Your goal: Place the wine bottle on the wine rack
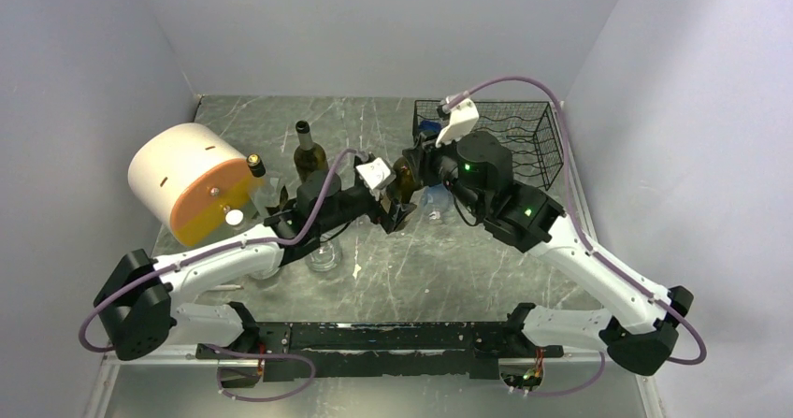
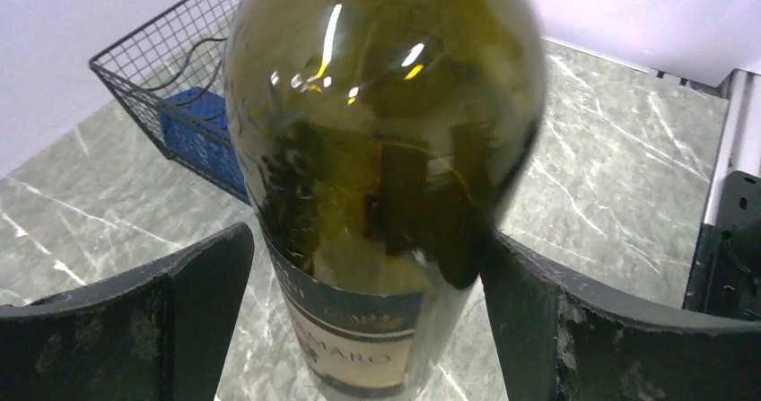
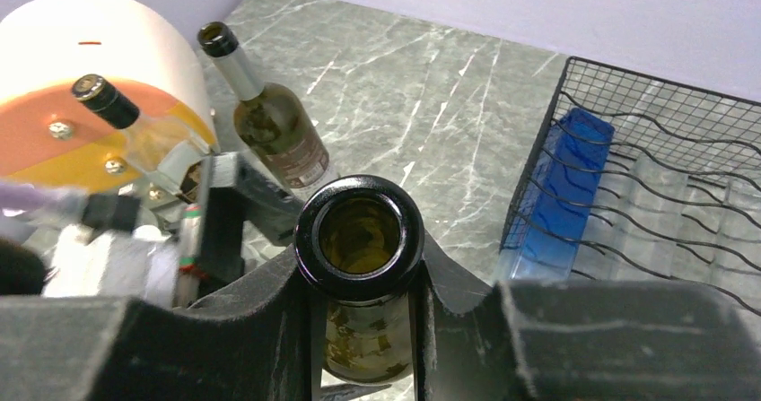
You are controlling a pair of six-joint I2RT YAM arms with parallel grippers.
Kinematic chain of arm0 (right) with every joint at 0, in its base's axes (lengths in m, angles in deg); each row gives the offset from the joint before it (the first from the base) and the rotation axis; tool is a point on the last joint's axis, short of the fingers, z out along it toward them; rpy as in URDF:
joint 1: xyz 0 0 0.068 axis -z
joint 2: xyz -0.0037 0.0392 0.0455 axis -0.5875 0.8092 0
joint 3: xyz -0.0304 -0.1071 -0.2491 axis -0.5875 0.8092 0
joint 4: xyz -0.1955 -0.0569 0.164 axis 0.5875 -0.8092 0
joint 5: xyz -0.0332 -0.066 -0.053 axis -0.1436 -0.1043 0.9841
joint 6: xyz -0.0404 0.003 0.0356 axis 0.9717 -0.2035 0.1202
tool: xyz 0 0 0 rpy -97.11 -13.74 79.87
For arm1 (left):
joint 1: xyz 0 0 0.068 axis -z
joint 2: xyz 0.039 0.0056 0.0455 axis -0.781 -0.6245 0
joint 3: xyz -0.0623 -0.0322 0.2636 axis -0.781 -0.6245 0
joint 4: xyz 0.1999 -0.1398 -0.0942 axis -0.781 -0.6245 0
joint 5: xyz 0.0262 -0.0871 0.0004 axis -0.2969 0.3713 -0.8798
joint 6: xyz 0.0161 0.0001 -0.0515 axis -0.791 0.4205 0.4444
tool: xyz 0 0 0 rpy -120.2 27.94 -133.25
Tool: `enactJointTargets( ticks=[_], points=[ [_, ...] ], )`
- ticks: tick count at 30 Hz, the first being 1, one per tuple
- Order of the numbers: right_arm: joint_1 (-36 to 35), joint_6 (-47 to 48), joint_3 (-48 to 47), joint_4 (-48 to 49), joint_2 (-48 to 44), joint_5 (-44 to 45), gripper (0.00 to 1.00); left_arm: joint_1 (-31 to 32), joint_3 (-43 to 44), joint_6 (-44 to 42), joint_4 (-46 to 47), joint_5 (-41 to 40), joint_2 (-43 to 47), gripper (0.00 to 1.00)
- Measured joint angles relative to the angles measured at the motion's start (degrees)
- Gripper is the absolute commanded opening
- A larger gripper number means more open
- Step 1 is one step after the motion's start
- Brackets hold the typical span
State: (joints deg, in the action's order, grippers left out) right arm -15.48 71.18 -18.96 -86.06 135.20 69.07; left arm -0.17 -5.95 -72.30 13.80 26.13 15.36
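The wine bottle [image 1: 404, 177] is held in the air above mid-desk between the two arms, to the left of the wine rack [image 1: 524, 133] and not yet in it. The right gripper [image 3: 363, 262] is clamped on the neck just below the open mouth, with a finger against each side. The left gripper [image 2: 368, 239] has its fingers wide apart on either side of the body, level with the paper label; I cannot tell whether they press the glass. The bottle is dark green glass, glossy and round, and uncorked. Judgement: it is rigid, fairly heavy for its size, slick under hard pads and breakable if dropped or knocked against wire. The neck grip is narrow and secure against sliding thanks to the lip, but the weight hangs away from it, so support on the body near the label seems advisable when the bottle is laid flat. The rack is thin black wire, box-shaped with a mesh wall and wavy tiers, open toward the bottle; a blue object [image 3: 570, 177] lies in its left end. The desk is smooth grey stone-patterned sheet. A second green bottle [image 1: 309, 151] stands far left.
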Motion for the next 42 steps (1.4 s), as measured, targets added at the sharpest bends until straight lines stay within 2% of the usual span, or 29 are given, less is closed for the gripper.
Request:
enactJointTargets(
  ticks=[9, 14, 20, 21, 24, 25, 28, 31, 37, 42],
  points=[
    [0.11, 0.04, 4.09, 3.15, -5.97, -3.32, 0.00, -3.58, 0.52, 6.71, 5.05, 12.17, -4.26, 0.99],
    [0.09, -0.33, 5.03, 4.11, -8.04, -4.94, 0.00, -3.89, 0.44, 6.03, 7.69, 16.24, -4.33, 0.87],
    [0.17, -0.09, 5.03, 4.42, -8.72, -6.14, 0.02, -4.15, 0.46, 2.58, 9.25, 18.32, -4.33, 0.54],
    [0.17, -0.04, 5.03, 4.31, -8.76, -6.34, 0.03, -4.44, 0.50, 1.97, 9.20, 18.95, -4.35, 0.47],
    [0.24, -0.04, 5.03, 3.93, -9.27, -6.99, 0.12, -5.42, 1.22, -0.31, 8.24, 21.35, -4.35, 0.12],
    [0.28, -0.04, 4.98, 3.65, -9.53, -7.30, 0.19, -5.66, 1.70, -1.20, 7.67, 22.05, -4.35, 0.08],
    [0.46, 0.42, 3.91, 2.03, -10.19, -8.22, 0.44, -5.84, 3.85, -4.85, 5.60, 23.69, -4.61, 0.07],
    [0.42, -0.55, 0.52, -1.27, -10.21, -10.47, 0.57, -5.86, 6.93, -10.56, 3.91, 24.65, -5.49, 0.07],
    [-0.15, -1.60, -5.88, -8.61, -12.59, -12.98, 0.65, -6.51, 10.38, -25.35, 1.31, 23.32, -6.67, 0.07],
    [-0.13, -2.10, -9.94, -15.02, -15.41, -10.95, 0.67, -6.62, 19.65, -37.42, -4.57, 22.23, -10.05, 0.07]
  ],
)
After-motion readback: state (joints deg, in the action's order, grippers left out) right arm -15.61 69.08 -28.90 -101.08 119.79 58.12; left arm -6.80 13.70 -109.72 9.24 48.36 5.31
